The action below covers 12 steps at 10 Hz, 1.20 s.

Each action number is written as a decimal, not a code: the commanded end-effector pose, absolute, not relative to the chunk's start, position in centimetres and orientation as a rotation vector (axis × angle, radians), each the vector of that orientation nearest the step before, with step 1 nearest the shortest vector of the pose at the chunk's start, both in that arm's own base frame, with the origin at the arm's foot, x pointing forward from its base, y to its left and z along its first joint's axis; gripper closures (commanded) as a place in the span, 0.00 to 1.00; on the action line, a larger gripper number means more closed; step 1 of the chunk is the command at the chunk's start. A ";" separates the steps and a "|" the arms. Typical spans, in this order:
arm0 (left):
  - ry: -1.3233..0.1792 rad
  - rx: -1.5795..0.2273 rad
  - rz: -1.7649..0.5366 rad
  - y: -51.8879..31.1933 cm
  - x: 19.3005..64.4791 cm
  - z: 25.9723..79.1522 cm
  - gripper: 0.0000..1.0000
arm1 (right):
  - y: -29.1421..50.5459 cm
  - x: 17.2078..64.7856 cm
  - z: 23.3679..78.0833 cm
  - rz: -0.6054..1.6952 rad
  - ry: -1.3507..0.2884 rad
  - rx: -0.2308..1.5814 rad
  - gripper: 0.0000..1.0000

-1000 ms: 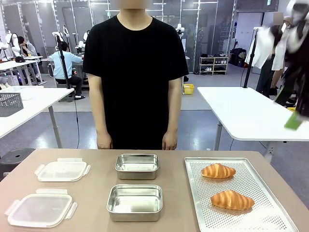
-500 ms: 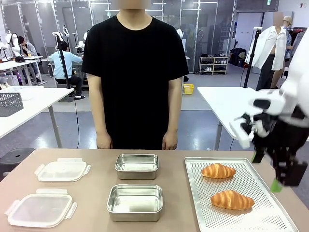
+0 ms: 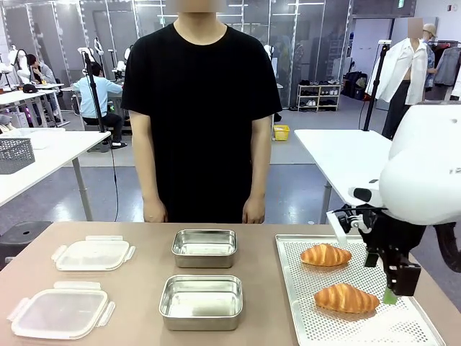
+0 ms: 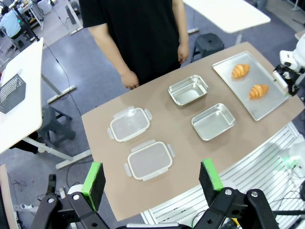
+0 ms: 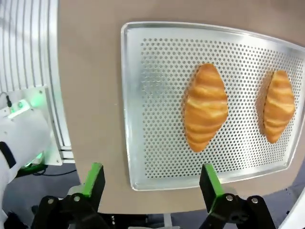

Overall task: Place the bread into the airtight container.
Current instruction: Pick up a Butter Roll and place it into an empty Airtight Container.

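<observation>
the bread is two croissants on a perforated tray [image 3: 306,321] at the right of the worktop [image 3: 140,285]. the near croissant [image 3: 346,298] lies with its long axis running left to right across the tray. the right jaws hang open just beside its right tip, well above the tray, holding nothing. in the right wrist view their green pads [image 5: 94,177] stand wide apart. the croissant sits ahead, off toward one pad rather than centred, with its length crosswise to the line between the pads. i judge the jaws need to shift over it and drop, and would then close across its narrow width.

the far croissant [image 3: 325,254] lies parallel and apart, farther up the tray. left of the tray stand the near steel container [image 3: 201,301] and the far steel container [image 3: 204,247], both empty, with two clear lids [image 3: 60,313] farther left.

the left jaws are open too, high over the near-left edge and well apart from the bread, so the right arm is the nearer. a person [image 3: 200,108] stands at the far edge, hands down.
</observation>
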State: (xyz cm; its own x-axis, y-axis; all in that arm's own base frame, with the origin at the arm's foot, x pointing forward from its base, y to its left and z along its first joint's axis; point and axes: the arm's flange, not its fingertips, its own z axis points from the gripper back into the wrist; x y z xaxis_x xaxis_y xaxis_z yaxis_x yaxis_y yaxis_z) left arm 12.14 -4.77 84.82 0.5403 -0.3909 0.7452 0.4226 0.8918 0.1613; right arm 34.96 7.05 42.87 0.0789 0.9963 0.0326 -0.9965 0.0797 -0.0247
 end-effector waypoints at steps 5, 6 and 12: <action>-0.886 -0.038 -0.487 -4.8 11.5 85.1 0.00 | 7.1 35.0 42.9 1.491 -0.045 0.004 0.00; -0.886 -0.038 -0.487 -4.8 11.5 85.1 0.00 | 7.1 35.0 42.9 1.491 -0.045 0.004 0.00; -0.886 -0.038 -0.487 -4.8 11.5 85.1 0.00 | 6.6 37.9 37.1 1.497 -0.092 -0.057 0.00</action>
State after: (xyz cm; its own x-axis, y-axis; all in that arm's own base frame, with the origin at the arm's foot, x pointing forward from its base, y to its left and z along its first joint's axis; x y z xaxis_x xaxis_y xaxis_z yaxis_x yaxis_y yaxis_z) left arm 12.14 -4.77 84.83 0.5403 -0.3909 0.7452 0.4226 0.8918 0.1613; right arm 37.76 7.13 39.66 0.0973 0.9950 0.0244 -0.9925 0.0989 -0.0714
